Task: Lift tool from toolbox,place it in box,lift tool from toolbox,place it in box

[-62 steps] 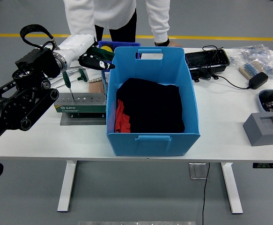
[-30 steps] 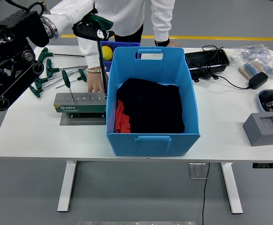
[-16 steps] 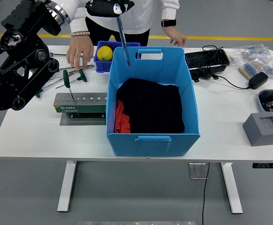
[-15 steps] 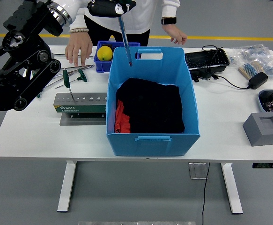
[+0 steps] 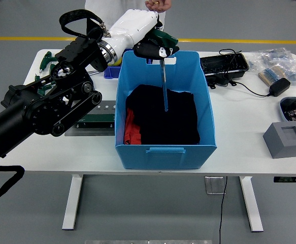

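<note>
Your left hand (image 5: 155,47) sits over the far rim of the blue box (image 5: 165,147), its fingers curled round the green handle of a T-handle tool (image 5: 164,84) — the slim metal shaft hangs straight down from the grip into the box, its tip low over the black cloth (image 5: 163,114) lying inside. You can see a strip of red fabric (image 5: 129,127) beside that cloth on the box's left. Your left arm crosses the table (image 5: 249,132) from the left and covers much of the tool rack (image 5: 94,121), which stands just beside the box's left wall; more green-handled tools (image 5: 45,61) lie near the table's far left corner. At the far side a person's hand (image 5: 158,4) is held above the table, touching nothing.
</note>
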You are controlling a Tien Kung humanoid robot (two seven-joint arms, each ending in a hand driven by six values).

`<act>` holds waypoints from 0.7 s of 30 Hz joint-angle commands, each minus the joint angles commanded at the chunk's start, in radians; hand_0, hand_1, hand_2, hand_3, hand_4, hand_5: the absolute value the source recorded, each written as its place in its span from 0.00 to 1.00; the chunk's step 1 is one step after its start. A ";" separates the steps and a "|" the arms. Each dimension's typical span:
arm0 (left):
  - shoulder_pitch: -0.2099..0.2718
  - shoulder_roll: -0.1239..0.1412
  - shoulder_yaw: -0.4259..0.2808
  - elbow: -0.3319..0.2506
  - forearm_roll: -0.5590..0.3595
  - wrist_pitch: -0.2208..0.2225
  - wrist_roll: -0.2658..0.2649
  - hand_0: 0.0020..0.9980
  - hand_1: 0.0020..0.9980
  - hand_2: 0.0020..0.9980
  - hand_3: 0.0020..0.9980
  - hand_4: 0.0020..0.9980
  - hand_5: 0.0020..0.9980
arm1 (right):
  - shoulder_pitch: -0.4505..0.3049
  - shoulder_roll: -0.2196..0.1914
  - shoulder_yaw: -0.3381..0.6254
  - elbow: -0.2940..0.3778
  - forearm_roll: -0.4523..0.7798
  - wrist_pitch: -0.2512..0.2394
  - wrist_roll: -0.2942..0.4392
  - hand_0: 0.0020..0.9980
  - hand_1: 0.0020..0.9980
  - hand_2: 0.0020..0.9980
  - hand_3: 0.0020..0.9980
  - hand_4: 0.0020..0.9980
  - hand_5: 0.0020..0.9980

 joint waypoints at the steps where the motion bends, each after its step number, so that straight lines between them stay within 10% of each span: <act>1: -0.002 -0.004 0.013 0.006 -0.007 0.001 -0.001 0.16 0.00 0.00 0.03 0.73 0.51 | 0.001 0.000 0.000 0.000 0.000 0.000 0.000 0.70 0.68 0.74 0.58 0.82 0.68; 15: 0.005 -0.050 0.229 0.089 -0.153 -0.052 -0.024 0.17 0.00 0.01 0.03 0.72 0.50 | 0.009 -0.004 0.051 0.000 -0.051 0.008 -0.011 0.70 0.68 0.74 0.58 0.82 0.68; 16: 0.006 -0.051 0.234 0.093 -0.165 -0.064 -0.020 0.21 0.09 0.15 0.20 0.75 0.52 | 0.009 -0.004 0.055 0.000 -0.056 0.009 -0.011 0.70 0.68 0.74 0.58 0.82 0.68; 21: 0.016 -0.056 0.264 0.118 -0.220 -0.116 -0.017 0.21 0.09 0.15 0.20 0.75 0.52 | 0.012 -0.005 0.060 0.000 -0.060 0.009 -0.012 0.70 0.68 0.74 0.58 0.82 0.68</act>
